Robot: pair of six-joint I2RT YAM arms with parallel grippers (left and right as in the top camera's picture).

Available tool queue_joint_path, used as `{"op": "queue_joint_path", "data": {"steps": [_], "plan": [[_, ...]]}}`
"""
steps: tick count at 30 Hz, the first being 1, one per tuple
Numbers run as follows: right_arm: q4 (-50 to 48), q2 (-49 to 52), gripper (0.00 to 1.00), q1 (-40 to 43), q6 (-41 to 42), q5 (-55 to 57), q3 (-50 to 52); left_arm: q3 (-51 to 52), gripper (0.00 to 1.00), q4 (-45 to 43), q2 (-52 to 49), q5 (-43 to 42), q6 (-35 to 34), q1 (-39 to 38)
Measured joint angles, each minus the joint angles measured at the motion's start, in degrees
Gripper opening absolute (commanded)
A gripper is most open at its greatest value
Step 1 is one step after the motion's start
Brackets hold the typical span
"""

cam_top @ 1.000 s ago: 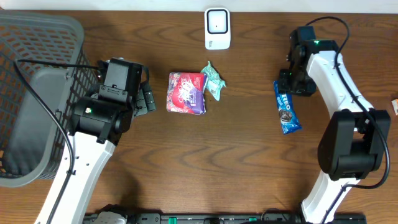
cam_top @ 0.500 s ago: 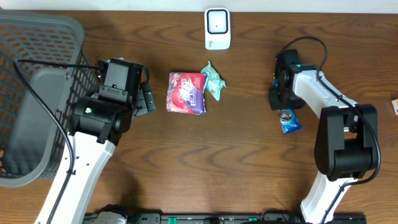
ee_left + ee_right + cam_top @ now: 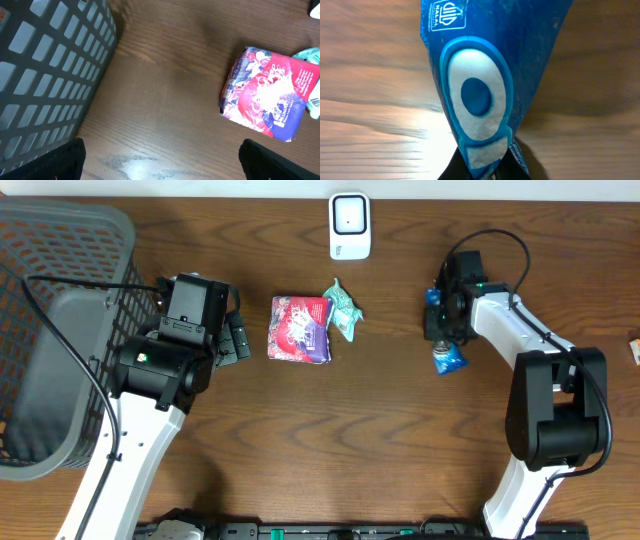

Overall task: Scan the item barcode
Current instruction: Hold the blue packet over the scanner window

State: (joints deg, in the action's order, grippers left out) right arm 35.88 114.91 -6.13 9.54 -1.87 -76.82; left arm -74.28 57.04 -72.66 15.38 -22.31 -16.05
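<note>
One glossy blue cookie packet point(image 3: 449, 360) pinched in the closed right gripper point(image 3: 438, 330) right of table centre, one white rectangular scanner point(image 3: 350, 225) at the far edge, one red-and-purple foil pouch point(image 3: 300, 330) touching one mint-green wrapper point(image 3: 344, 310), one grey mesh basket point(image 3: 60, 240), left gripper point(image 3: 237, 338) jaws wide beside the pouch
</note>
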Motion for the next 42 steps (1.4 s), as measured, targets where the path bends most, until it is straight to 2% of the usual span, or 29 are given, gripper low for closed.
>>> {"op": "queue_joint_path", "data": {"steps": [5, 13, 21, 24, 28, 35, 42], "plan": [[-2.8, 0.0, 0.01, -0.4, 8.1, -6.0, -6.1, 0.0, 0.98, 0.0, 0.0, 0.0, 0.0, 0.0], [-16.6, 0.0, 0.01, -1.1, 19.3, -13.2, -13.2, 0.0, 0.98, 0.0, 0.0, 0.0, 0.0, 0.0], [-33.6, 0.9, 0.01, -6.7, 30.7, -10.9, -13.3, 0.0, 0.98, 0.0, 0.0, 0.0, 0.0, 0.0], [-36.5, 2.8, 0.01, -8.9, 33.5, -9.9, -14.7, 0.0, 0.98, 0.0, 0.0, 0.0, 0.0, 0.0], [-35.0, 9.1, 0.01, -10.3, 35.5, -9.4, -22.2, 0.0, 0.98, 0.0, 0.0, 0.0, 0.0, 0.0], [-26.4, 21.1, 0.01, -10.4, 36.0, -8.5, -39.8, 0.0, 0.98, 0.0, 0.0, 0.0, 0.0, 0.0], [-23.6, 23.6, 0.01, -10.4, 32.3, -8.1, -44.5, 0.0, 0.98, 0.0, 0.0, 0.0, 0.0, 0.0]]}}
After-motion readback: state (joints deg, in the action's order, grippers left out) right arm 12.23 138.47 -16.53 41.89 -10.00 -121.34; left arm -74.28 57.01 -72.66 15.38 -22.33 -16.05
